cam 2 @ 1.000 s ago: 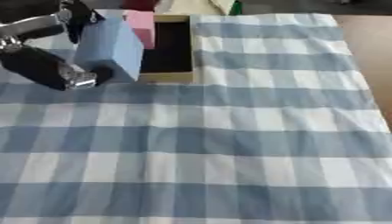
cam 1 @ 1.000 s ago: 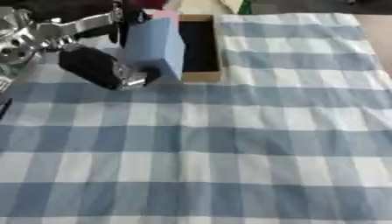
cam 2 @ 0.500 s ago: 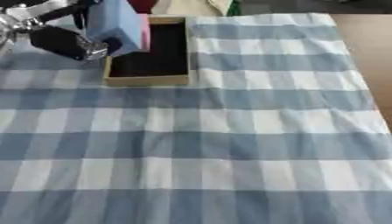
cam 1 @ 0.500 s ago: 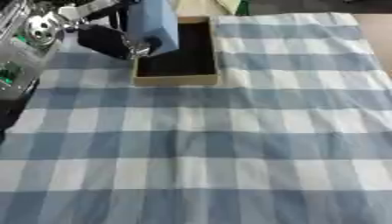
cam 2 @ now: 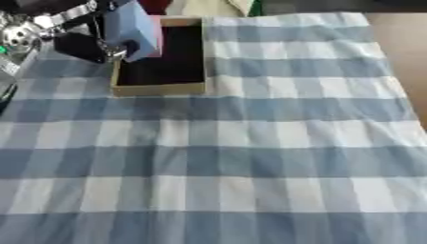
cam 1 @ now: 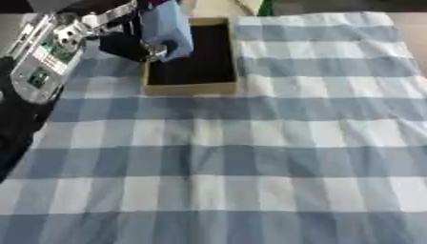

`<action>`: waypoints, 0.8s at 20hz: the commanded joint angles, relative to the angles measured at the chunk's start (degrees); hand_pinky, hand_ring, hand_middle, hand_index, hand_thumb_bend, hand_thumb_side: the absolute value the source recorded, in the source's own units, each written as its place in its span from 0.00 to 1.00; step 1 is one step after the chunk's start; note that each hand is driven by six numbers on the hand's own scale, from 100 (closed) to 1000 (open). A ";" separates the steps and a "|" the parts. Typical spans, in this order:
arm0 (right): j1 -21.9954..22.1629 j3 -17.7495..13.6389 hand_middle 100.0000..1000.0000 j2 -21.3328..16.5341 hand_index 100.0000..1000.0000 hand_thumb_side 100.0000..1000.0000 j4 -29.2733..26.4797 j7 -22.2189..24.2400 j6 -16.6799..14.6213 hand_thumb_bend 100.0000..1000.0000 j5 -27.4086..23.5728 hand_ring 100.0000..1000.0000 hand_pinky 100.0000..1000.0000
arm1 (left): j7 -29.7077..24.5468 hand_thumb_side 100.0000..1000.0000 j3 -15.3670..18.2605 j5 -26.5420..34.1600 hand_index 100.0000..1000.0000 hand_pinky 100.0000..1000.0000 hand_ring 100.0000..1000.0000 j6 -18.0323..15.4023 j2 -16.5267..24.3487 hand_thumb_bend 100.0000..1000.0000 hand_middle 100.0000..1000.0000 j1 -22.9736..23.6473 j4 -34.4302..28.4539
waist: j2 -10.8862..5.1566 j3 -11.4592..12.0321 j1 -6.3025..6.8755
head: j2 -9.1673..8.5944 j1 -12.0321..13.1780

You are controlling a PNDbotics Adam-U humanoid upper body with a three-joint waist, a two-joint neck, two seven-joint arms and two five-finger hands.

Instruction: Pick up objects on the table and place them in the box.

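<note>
The left hand [cam 1: 133, 45] is grasping a light blue block [cam 1: 165, 28] by its sides, over the box [cam 1: 190, 86]'s left wall; it looks light and rigid.

The left arm [cam 1: 46, 57] was a broad silver-grey shell with rounded edges, tapering toward the wrist. Small green patches and dark cut-outs showed on its upper face. Nearer the body it ran into a plain black section [cam 1: 16, 128] at the picture's edge. The wrist was shiny metal with bright rounded parts [cam 2: 21, 35]. The left hand [cam 1: 125, 45] was black, with small silver bits on its fingers [cam 1: 154, 47].
</note>
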 commanded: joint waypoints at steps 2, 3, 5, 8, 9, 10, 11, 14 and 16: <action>-1.04 -0.53 0.44 -0.52 0.70 0.70 -0.85 0.10 -0.03 0.03 -0.25 0.74 0.78 | 1.48 0.60 1.33 -2.26 0.68 0.52 0.51 -1.64 -0.21 0.00 0.46 -1.72 2.99 | -1.34 -0.53 -0.17 | -1.17 1.61; -0.97 -0.61 0.44 -0.48 0.70 0.70 -0.85 0.06 -0.01 0.03 -0.28 0.74 0.78 | 1.72 0.61 1.35 -2.87 0.69 0.52 0.51 -2.01 -0.39 0.02 0.47 -1.70 3.62 | -1.33 -0.61 -0.19 | -1.16 1.76; -0.77 -0.75 0.44 -0.31 0.70 0.70 -0.85 -0.04 0.09 0.03 -0.37 0.74 0.78 | 1.95 0.62 1.10 -4.37 0.70 0.54 0.52 -2.67 -0.66 0.11 0.48 -1.58 4.70 | -1.37 -0.68 -0.23 | -1.05 1.93; -0.60 -0.78 0.44 -0.11 0.70 0.70 -0.85 -0.01 0.12 0.03 -0.50 0.74 0.78 | 2.39 0.63 1.00 -6.71 0.71 0.54 0.53 -3.26 -1.13 0.16 0.48 -1.40 5.67 | -1.37 -0.75 -0.30 | -0.94 1.94; -0.58 -0.79 0.44 -0.04 0.70 0.70 -0.85 -0.01 0.13 0.03 -0.53 0.74 0.78 | 2.60 0.63 0.99 -7.51 0.72 0.55 0.54 -3.37 -1.26 0.20 0.49 -1.34 6.00 | -1.35 -0.83 -0.32 | -0.92 1.96; -0.56 -0.82 0.44 0.02 0.70 0.70 -0.85 -0.01 0.13 0.03 -0.56 0.74 0.78 | 2.91 0.64 0.97 -8.37 0.73 0.55 0.54 -3.40 -1.36 0.23 0.49 -1.29 6.36 | -1.31 -0.94 -0.32 | -0.92 1.99; -0.55 -0.83 0.44 0.07 0.70 0.70 -0.85 0.00 0.12 0.03 -0.59 0.74 0.78 | 3.31 0.65 1.00 -9.28 0.75 0.56 0.55 -3.41 -1.47 0.27 0.49 -1.24 6.72 | -1.26 -1.04 -0.33 | -0.92 2.01; -0.39 -0.92 0.43 0.21 0.70 0.70 -0.85 0.03 0.12 0.03 -0.71 0.74 0.78 | 4.64 0.65 1.23 -11.85 0.77 0.57 0.55 -3.28 -1.85 0.31 0.50 -1.09 7.80 | -1.13 -1.30 -0.30 | -0.92 2.09; -0.28 -0.98 0.43 0.33 0.70 0.70 -0.85 0.04 0.15 0.03 -0.80 0.74 0.78 | 5.56 0.67 1.45 -13.40 0.81 0.58 0.56 -3.11 -2.13 0.36 0.52 -1.06 8.48 | -1.08 -1.43 -0.28 | -0.96 2.15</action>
